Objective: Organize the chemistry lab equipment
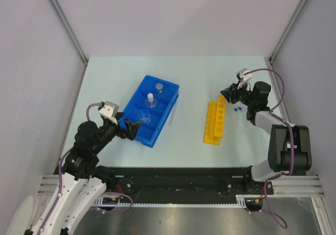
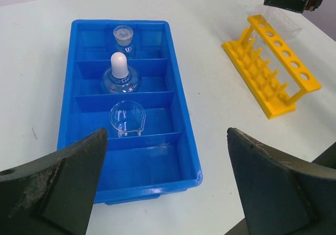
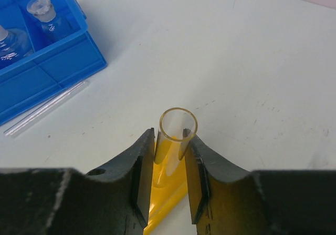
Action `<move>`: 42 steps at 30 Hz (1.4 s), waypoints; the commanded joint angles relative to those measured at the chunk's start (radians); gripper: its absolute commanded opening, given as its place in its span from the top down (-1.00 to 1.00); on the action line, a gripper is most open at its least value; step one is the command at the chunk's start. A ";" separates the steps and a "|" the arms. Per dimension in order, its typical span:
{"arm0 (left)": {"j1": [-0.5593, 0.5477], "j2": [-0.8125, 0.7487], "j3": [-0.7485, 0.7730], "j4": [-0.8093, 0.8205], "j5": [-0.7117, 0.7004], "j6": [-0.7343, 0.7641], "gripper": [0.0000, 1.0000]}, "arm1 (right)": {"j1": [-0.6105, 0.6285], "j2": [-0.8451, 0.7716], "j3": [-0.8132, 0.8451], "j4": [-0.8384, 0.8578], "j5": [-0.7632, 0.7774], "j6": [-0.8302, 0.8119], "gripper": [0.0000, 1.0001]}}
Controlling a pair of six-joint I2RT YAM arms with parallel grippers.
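clear tube (image 3: 170, 146) sits clamped between right jaws above yellow rack (image 3: 164, 206); left jaws open.

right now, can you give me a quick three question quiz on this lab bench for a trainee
1. True or false: the right pincer is shut on a clear tube.
2. How many compartments of the blue tray hold flasks? A one, B three, C five.
3. Which pincer is open and holds nothing?

Key: 1 true. 2 B. 3 the left pincer.
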 commanded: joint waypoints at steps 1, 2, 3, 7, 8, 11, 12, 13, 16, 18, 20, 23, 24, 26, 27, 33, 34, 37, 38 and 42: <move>0.002 -0.005 -0.005 0.034 0.026 0.053 -0.99 | -0.010 -0.009 -0.006 0.061 -0.033 0.009 0.28; 0.003 -0.005 -0.005 0.034 0.028 0.053 -1.00 | -0.010 -0.010 -0.009 0.062 -0.035 0.009 0.26; 0.004 -0.005 -0.005 0.034 0.028 0.053 -1.00 | -0.010 -0.011 -0.009 0.062 -0.038 0.008 0.23; 0.004 -0.006 -0.005 0.035 0.026 0.053 -1.00 | -0.014 -0.025 -0.014 0.056 -0.049 -0.002 0.04; 0.004 -0.006 -0.005 0.035 0.029 0.053 -1.00 | -0.014 -0.029 -0.012 0.055 -0.052 -0.005 0.00; 0.004 -0.005 -0.005 0.035 0.031 0.053 -0.99 | -0.025 -0.058 -0.014 0.053 -0.065 -0.008 -0.14; 0.004 -0.006 -0.005 0.034 0.029 0.053 -1.00 | -0.029 -0.068 -0.014 0.055 -0.070 -0.006 -0.17; 0.004 -0.005 -0.005 0.037 0.032 0.053 -0.99 | -0.040 -0.077 -0.014 0.056 -0.076 0.001 -0.25; 0.004 -0.006 -0.006 0.037 0.034 0.053 -0.99 | -0.069 -0.120 -0.014 0.075 -0.121 0.050 -0.37; 0.004 -0.003 -0.007 0.037 0.037 0.053 -0.99 | -0.086 -0.146 -0.014 0.096 -0.176 0.086 -0.42; 0.004 -0.003 -0.007 0.038 0.038 0.053 -1.00 | -0.105 -0.164 -0.014 0.116 -0.217 0.116 -0.47; 0.004 -0.003 -0.007 0.040 0.040 0.053 -0.99 | -0.114 -0.203 -0.008 0.105 -0.225 0.168 -0.53; 0.004 -0.002 -0.007 0.038 0.040 0.052 -1.00 | -0.117 -0.213 -0.002 0.096 -0.221 0.182 -0.55; 0.004 -0.002 -0.005 0.038 0.040 0.052 -0.99 | -0.128 -0.218 0.026 0.047 -0.195 0.219 -0.60; 0.004 0.000 -0.005 0.037 0.040 0.052 -1.00 | -0.131 -0.217 0.038 0.032 -0.185 0.262 -0.60; 0.004 0.006 -0.003 0.035 0.040 0.052 -1.00 | -0.128 -0.183 0.081 -0.033 -0.122 0.391 -0.59; 0.002 0.006 -0.003 0.035 0.040 0.052 -1.00 | -0.125 -0.180 0.081 -0.039 -0.106 0.409 -0.57; 0.004 0.010 -0.003 0.034 0.040 0.052 -1.00 | -0.119 -0.148 0.096 -0.053 -0.061 0.452 -0.55; 0.004 0.010 -0.003 0.034 0.040 0.052 -1.00 | -0.117 -0.120 0.109 -0.062 -0.055 0.462 -0.54; 0.004 0.017 -0.002 0.032 0.038 0.052 -1.00 | -0.102 -0.056 0.159 -0.135 -0.036 0.465 -0.49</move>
